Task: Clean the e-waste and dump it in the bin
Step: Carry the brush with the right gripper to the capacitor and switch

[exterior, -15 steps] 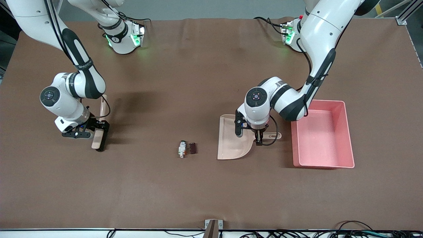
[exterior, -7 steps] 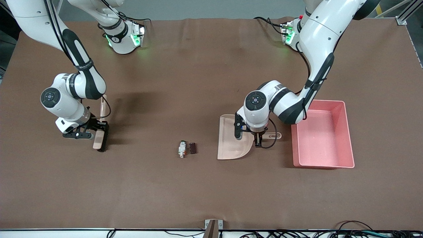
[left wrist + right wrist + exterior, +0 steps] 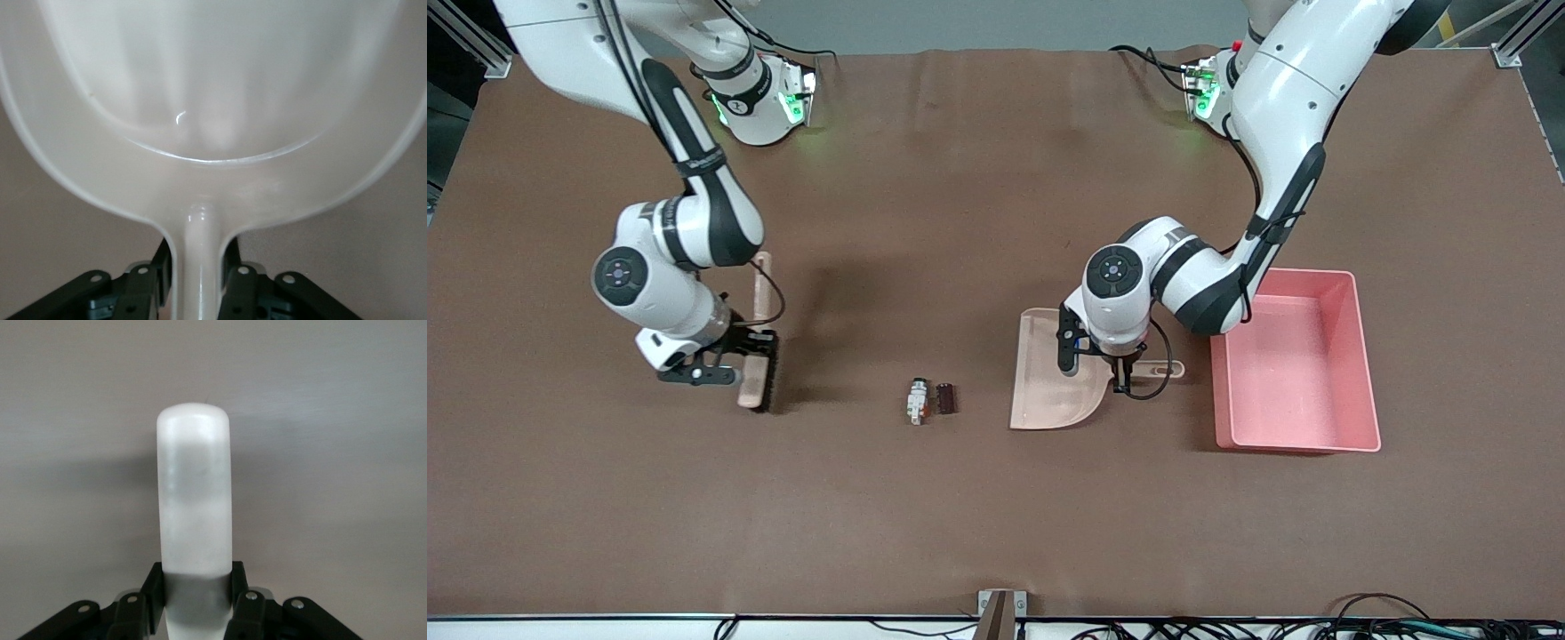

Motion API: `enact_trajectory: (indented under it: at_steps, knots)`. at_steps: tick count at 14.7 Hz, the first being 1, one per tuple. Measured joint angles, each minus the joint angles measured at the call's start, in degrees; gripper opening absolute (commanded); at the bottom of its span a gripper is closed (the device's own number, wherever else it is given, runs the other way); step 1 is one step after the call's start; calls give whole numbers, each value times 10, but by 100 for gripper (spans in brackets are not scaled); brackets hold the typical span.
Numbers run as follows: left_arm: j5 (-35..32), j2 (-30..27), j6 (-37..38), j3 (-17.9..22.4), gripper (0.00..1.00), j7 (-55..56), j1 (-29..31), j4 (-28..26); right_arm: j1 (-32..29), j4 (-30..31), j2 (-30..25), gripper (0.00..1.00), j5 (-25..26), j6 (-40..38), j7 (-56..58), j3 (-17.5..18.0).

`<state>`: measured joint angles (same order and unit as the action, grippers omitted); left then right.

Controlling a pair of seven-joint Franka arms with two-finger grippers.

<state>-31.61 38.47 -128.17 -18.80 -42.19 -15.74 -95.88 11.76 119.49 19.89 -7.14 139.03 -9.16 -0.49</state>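
Two Franka arms mid-cleanup: the right end effector point(image 3: 734, 372), its fingers clamped on the handle of a beige plastic hand brush with dark bristles point(image 3: 758, 360), holds the brush w/ bristles toward the e-waste, at the right arm's end of the brown cloth-covered worktop point(image 3: 978, 524). The left end effector point(image 3: 1119, 372) is clamped on the handle of a flat beige plastic dustpan point(image 3: 1045, 391), whose open mouth faces the debris. The e-waste, a tiny white-grey part with an orange bit point(image 3: 916, 402) and a dark brown-black cylinder point(image 3: 946, 396) just beside it, lies on the worktop between brush and pan, nearer the pan. The pink rectangular plastic bin point(image 3: 1362, 356) sits just beside the pan handle, toward the left arm's end. Judgement: the step in hand is the sweep; it looks best done w/ bristles low on the cloth, drawn straight toward the pan mouth, pan lip pressed flat so the small bits ride in rather than slip under. The cylinder may roll, so slow, even strokes seem wise. The cloth looks smooth, w/ faint creases, possibly grippy enough to snag bristles. Room: open worktop all round the parts, no clutter between brush and pan; cables run along the edge nearest the front camera, well apart from the work.
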Motion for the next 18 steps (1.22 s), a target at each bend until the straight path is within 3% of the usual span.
enact_trajectory:
  at_steps: [6, 11, 18]
  knots:
    - [0, 0, 18, 0, 19, 0, -1, 9, 77, -54, 44, 4, -31, 18, -78, 0]
    - [-2, 7, 65, 0, 19, 0, -25, 37, 122, -111, 107, 3, -32, 41, -140, 0]
    - [-11, 37, 67, 2, 19, 0, -35, 72, 163, -176, 151, 3, -41, 41, -165, 0]
